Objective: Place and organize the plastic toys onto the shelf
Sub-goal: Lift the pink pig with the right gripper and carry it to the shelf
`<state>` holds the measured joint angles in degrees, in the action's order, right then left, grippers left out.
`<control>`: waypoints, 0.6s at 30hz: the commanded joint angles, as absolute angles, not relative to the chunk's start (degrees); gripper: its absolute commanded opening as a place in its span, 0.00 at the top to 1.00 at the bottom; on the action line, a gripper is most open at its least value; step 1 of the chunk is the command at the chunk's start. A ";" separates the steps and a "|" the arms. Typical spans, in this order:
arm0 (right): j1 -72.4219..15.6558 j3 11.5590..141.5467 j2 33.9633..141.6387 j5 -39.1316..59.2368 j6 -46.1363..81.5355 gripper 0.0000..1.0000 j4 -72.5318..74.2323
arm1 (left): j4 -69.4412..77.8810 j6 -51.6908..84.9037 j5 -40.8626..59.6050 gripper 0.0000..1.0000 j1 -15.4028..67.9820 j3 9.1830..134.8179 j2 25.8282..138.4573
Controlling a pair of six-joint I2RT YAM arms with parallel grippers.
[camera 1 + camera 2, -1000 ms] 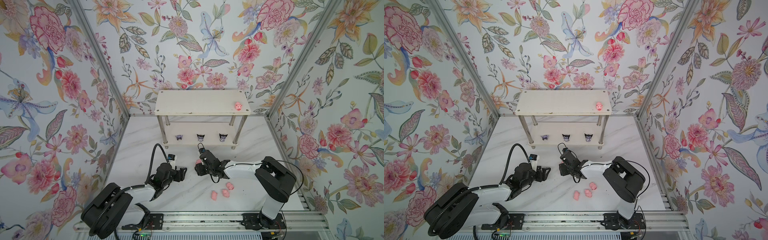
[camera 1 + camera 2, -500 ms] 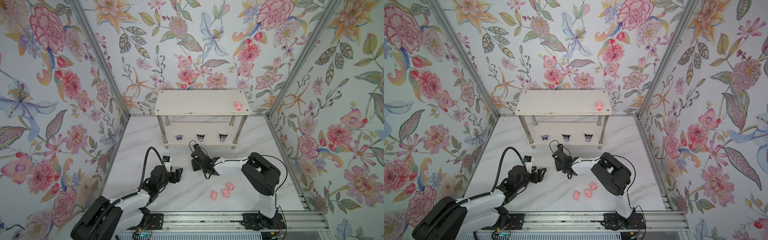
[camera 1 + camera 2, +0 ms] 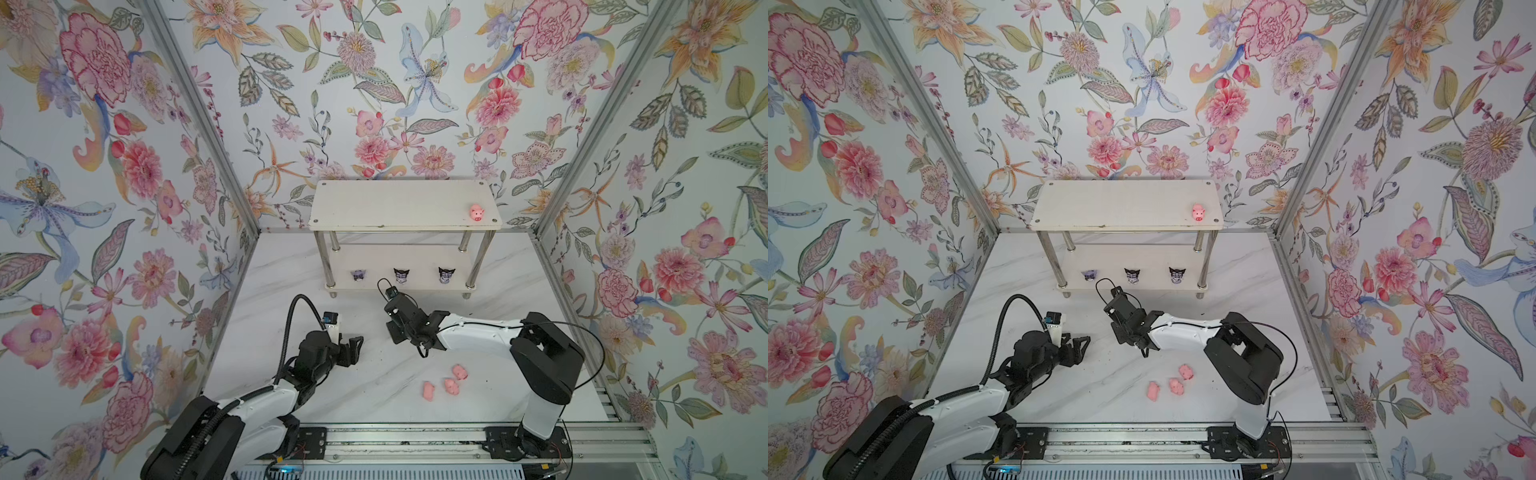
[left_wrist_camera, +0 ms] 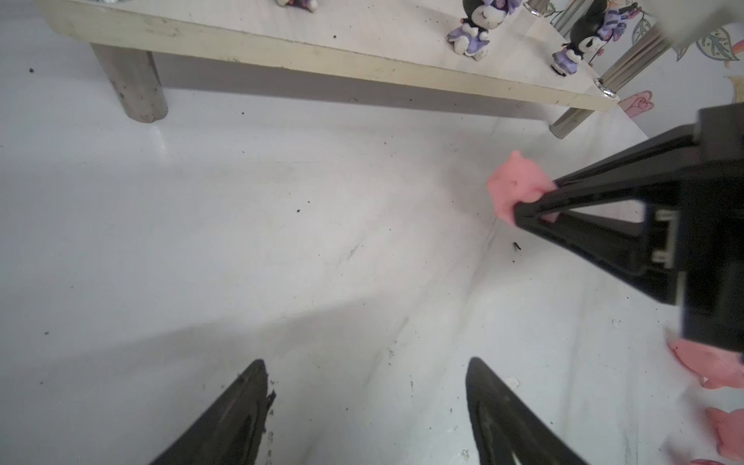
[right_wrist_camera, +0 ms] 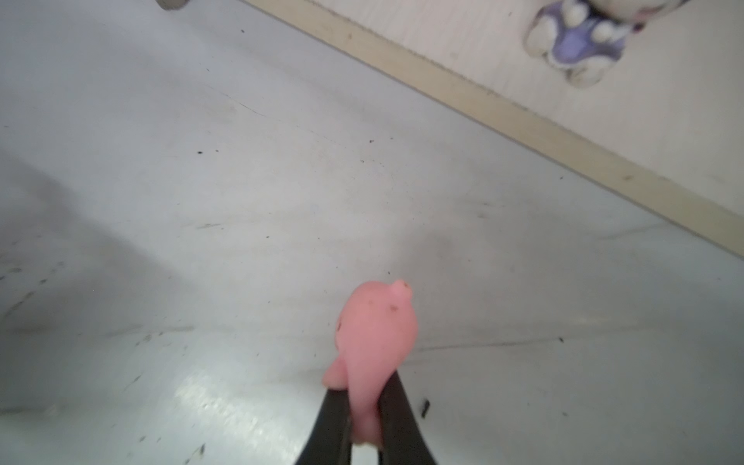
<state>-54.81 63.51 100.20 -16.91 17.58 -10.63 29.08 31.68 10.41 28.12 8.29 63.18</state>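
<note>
Just before the shelf (image 3: 395,205): pig pinched

Your right gripper (image 5: 364,402) clamps a pink pig (image 5: 374,334) near the lower board (image 3: 419,284). Your left gripper (image 4: 366,362) stands wide, holding nothing. Three loose pigs (image 3: 451,386) lie together on the table (image 3: 374,399).

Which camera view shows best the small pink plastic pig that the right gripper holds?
The right wrist view: the small pink plastic pig is large, pinched between the shut jaws of the right gripper. The left wrist view shows the pig smaller, from the side. In both top views the gripper hides it.
</note>
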 commanded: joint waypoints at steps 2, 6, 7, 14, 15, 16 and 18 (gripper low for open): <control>-55.20 67.59 88.39 -16.21 13.98 1.00 -24.88 | 23.08 27.92 14.19 0.23 27.51 12.91 60.18; -54.52 71.02 79.21 -17.77 14.79 1.00 -33.77 | 23.58 27.75 12.00 0.23 27.49 11.59 56.36; -54.07 72.09 77.53 -17.84 15.02 1.00 -35.63 | 24.31 27.87 11.27 0.23 27.51 10.86 55.67; -49.45 88.02 73.57 -20.65 11.60 1.00 -47.33 | 25.91 28.28 7.50 0.22 27.40 6.94 52.53; -48.65 91.44 74.35 -21.08 10.51 1.00 -48.60 | 25.92 28.29 7.47 0.22 27.44 6.99 52.55; -48.11 93.98 75.11 -21.79 9.58 1.00 -49.36 | 25.85 28.34 7.47 0.22 27.42 6.94 52.54; -47.19 99.14 76.81 -23.10 6.75 1.00 -49.83 | 25.67 28.43 7.38 0.22 27.40 7.09 52.72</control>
<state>-48.10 93.97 74.91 -20.25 11.22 -44.40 25.26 29.10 8.67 28.01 7.42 53.30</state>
